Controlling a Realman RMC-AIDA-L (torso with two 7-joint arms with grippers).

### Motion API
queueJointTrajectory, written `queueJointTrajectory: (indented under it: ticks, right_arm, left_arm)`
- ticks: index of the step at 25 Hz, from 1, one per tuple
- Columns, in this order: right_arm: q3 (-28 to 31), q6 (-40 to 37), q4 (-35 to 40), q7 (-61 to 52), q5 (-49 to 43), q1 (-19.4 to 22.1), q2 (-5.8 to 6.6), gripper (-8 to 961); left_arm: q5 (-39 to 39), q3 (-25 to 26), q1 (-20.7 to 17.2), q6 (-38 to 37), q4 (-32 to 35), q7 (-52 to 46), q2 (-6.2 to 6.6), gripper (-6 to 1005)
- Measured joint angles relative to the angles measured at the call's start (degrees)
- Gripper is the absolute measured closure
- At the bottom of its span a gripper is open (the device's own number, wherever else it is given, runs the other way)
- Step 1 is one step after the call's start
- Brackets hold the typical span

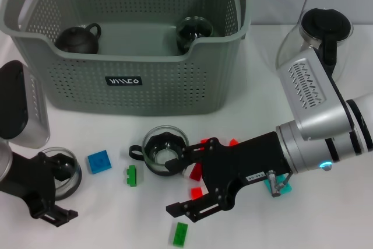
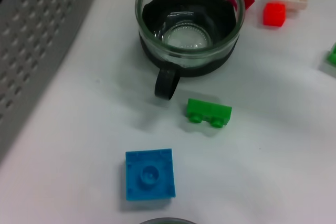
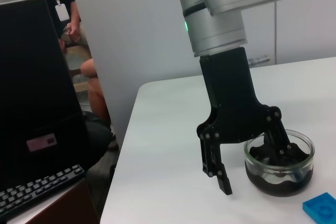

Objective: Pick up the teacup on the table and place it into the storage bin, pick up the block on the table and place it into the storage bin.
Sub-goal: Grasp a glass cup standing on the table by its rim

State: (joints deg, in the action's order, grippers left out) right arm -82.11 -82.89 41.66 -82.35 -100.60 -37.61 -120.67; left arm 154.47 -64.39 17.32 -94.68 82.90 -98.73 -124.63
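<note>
The storage bin (image 1: 175, 80) stands at the back of the table and holds a dark teapot (image 1: 78, 39) and a glass cup (image 1: 194, 32). A glass teacup with a black holder (image 1: 165, 148) stands in front of it and also shows in the left wrist view (image 2: 189, 24). My right gripper (image 1: 180, 188) is open beside this teacup, its fingertips in the air above rim height. Blocks lie around it: blue (image 1: 99, 161), green (image 1: 132, 175), red (image 1: 197, 192). My left gripper (image 1: 57, 193) is open at the lower left, one finger inside a second glass cup (image 1: 63, 166).
A glass kettle with a black lid (image 1: 323, 33) stands at the back right. Another green block (image 1: 179, 233) and a teal block (image 1: 274, 186) lie near the front. The table's left edge (image 3: 131, 145) borders a monitor (image 3: 37, 77) and keyboard.
</note>
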Motion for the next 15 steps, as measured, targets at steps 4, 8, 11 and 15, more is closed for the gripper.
queueJointTrajectory:
  ticks: [4, 8, 11, 15]
  right_arm:
    - [0.2, 0.0, 0.0, -0.1, 0.2, 0.1, 0.0, 126]
    - [0.3, 0.0, 0.0, -0.4, 0.8, 0.3, 0.05, 126]
    - [0.5, 0.0, 0.0, -0.8, 0.8, 0.3, 0.13, 127]
    - [0.5, -0.1, 0.0, -0.8, 0.9, 0.2, 0.15, 127]
  left_arm:
    - [0.3, -0.1, 0.1, 0.9, -0.1, -0.7, 0.04, 180]
    - [1.3, 0.1, 0.9, 1.3, -1.5, -0.8, 0.32, 212]
    - [1.9, 0.1, 1.4, 1.6, -3.6, -0.9, 0.37, 237]
    - [1.5, 0.0, 1.2, 2.1, -3.4, -0.7, 0.23, 381]
